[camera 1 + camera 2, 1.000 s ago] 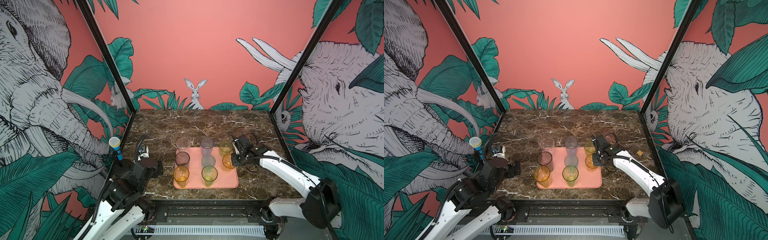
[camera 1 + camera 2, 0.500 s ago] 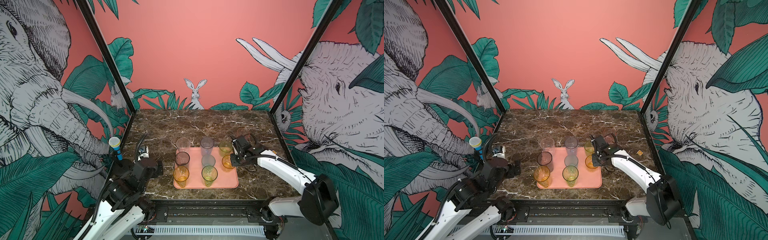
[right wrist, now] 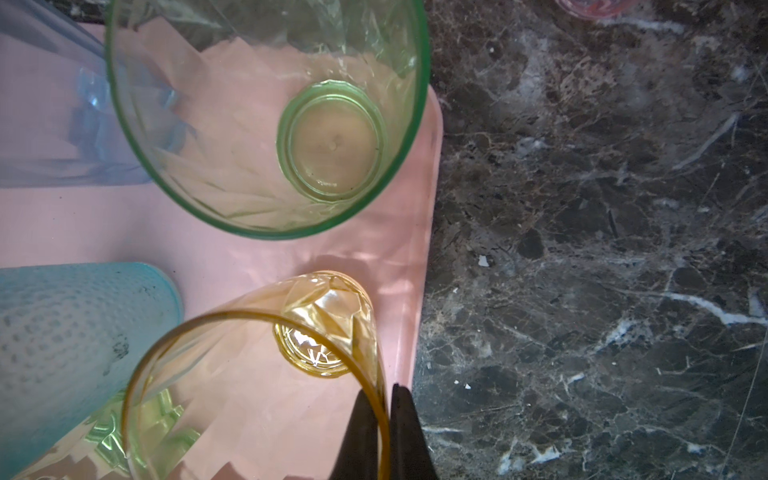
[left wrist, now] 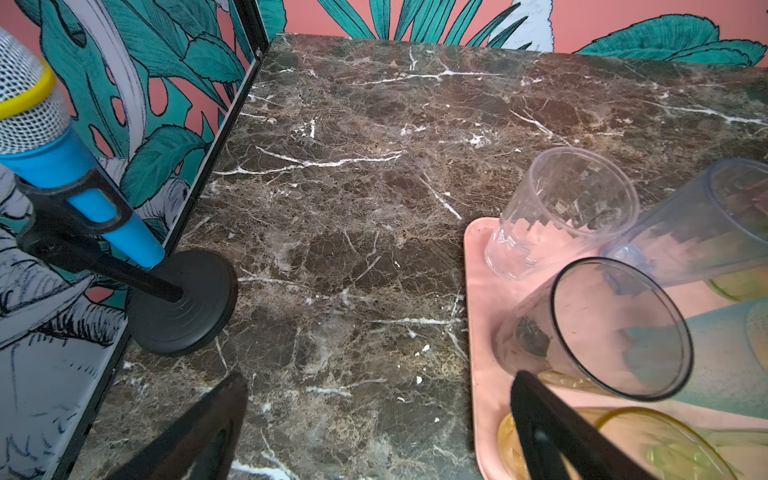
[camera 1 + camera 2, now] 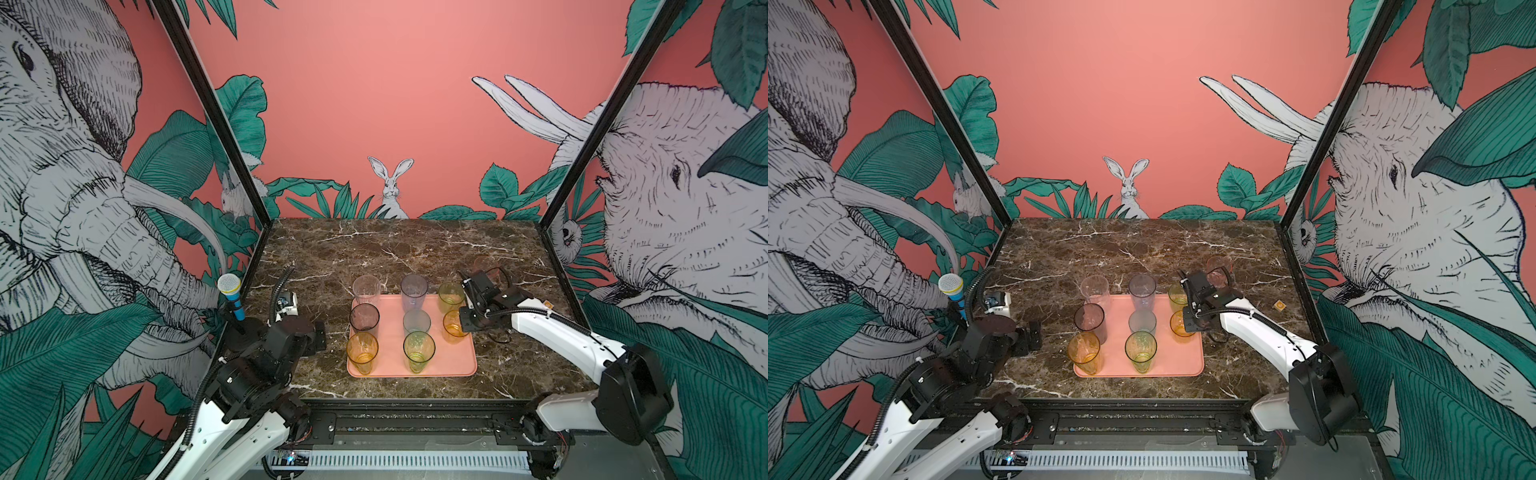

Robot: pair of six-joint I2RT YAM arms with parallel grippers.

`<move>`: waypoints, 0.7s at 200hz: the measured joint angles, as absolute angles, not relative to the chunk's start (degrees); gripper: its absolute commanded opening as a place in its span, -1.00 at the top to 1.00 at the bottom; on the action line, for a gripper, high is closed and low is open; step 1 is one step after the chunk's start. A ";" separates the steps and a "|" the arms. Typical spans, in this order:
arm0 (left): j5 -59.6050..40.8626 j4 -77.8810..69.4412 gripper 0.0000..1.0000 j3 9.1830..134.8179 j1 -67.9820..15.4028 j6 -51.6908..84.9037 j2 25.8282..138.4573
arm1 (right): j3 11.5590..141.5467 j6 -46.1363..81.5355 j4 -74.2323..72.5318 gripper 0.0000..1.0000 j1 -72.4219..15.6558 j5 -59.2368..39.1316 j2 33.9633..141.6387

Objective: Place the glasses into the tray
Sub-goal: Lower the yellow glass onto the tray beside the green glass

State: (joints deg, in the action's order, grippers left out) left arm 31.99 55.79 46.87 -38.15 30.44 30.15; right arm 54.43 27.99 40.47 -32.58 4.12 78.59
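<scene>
The salmon-pink tray lies mid-table with several glasses standing on it, among them a clear tall one, a lilac one, a smoky dark one and a frosted teal one. My right gripper is shut on the rim of a short amber glass, one finger inside and one outside, its base over the tray's right side in front of a yellow-green glass. A pink glass stands on the marble behind that gripper. My left gripper is open and holds nothing, well above the marble left of the tray.
A blue microphone on a black stand is at the left wall, with a small white device beside it. A small orange cube lies near the right wall. Black frame posts and printed walls enclose the table.
The right arm's elbow has swung slightly to the left, while its gripper stays with the amber glass at the tray's right side. The left arm has not moved.
</scene>
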 measured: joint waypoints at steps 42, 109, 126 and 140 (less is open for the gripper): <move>31.99 55.79 -0.99 46.87 -38.15 30.44 30.15 | 54.41 28.18 39.68 1.00 -32.58 4.03 78.89; 31.99 55.81 -0.99 46.87 -38.15 30.44 30.00 | 54.43 28.32 39.40 1.00 -32.58 4.16 79.20; 31.99 55.81 -0.99 46.87 -38.15 30.44 30.00 | 54.50 28.29 39.33 1.00 -32.58 4.29 79.37; 31.99 55.81 -0.99 46.87 -38.15 30.44 29.95 | 54.50 28.32 39.29 1.00 -32.56 4.32 79.40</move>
